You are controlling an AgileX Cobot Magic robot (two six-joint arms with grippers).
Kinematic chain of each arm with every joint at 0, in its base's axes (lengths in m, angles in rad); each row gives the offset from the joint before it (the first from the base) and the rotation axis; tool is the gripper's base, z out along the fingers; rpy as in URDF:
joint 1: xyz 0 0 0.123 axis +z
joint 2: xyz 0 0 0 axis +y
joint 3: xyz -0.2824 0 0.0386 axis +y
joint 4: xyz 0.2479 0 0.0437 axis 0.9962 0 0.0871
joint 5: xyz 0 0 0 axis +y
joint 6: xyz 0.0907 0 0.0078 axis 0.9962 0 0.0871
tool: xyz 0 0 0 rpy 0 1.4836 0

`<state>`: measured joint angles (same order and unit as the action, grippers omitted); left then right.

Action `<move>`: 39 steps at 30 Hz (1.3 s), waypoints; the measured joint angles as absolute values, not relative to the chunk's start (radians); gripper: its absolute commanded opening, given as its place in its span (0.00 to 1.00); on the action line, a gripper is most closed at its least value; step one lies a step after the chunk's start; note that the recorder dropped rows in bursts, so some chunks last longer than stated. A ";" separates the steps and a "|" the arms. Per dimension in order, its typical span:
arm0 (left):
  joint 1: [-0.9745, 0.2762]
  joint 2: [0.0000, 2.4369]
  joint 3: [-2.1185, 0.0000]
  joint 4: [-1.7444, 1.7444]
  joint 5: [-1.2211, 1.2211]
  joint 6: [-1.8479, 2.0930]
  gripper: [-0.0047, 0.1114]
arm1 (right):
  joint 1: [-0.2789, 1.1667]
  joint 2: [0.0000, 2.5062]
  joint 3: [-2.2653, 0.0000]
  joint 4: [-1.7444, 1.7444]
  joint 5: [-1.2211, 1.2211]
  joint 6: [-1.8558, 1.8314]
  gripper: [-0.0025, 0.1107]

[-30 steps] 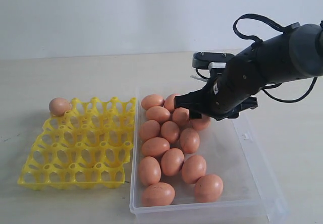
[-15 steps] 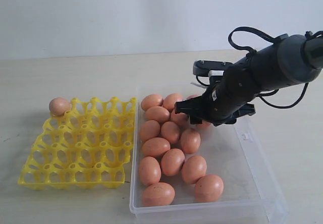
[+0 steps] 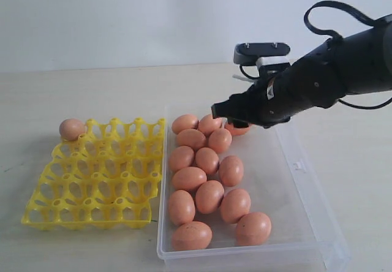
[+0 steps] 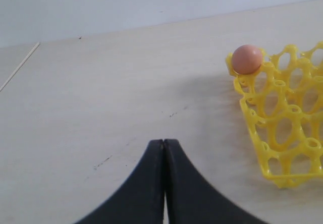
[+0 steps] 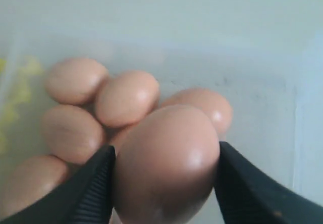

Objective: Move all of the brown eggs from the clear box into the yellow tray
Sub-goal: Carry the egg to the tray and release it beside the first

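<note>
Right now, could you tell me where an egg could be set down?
Every tray cup but the far-left corner one, which holds an egg, is free. The box is bare on its right, crowded with eggs on its left.

Our right arm (image 3: 324, 76) is thick, round and dark grey. Near its front we carry a black camera block (image 3: 262, 52) with two tiny studs (image 3: 245, 45) on top. A black cable (image 3: 334, 7) loops behind the block, and a small white label (image 3: 269, 89) sits under it. Our right gripper (image 5: 164, 156) and left gripper (image 4: 163, 148) have black fingers.
</note>
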<state>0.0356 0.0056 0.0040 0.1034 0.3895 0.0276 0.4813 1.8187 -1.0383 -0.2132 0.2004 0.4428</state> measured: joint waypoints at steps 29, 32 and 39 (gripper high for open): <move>0.036 0.006 0.004 0.103 0.389 0.028 0.04 | 0.800 2.290 -1.553 -0.354 -0.275 0.140 0.02; 0.036 0.006 0.004 0.103 0.389 0.028 0.04 | 0.802 2.352 -1.625 -0.354 -0.254 0.140 0.02; 0.036 0.006 0.004 0.103 0.389 0.028 0.04 | 0.802 2.426 -1.701 -0.310 -0.166 0.149 0.16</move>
<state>0.0356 0.0056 0.0040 0.1034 0.3895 0.0276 0.8018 2.4261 -1.7012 -0.3096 -0.1658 0.1485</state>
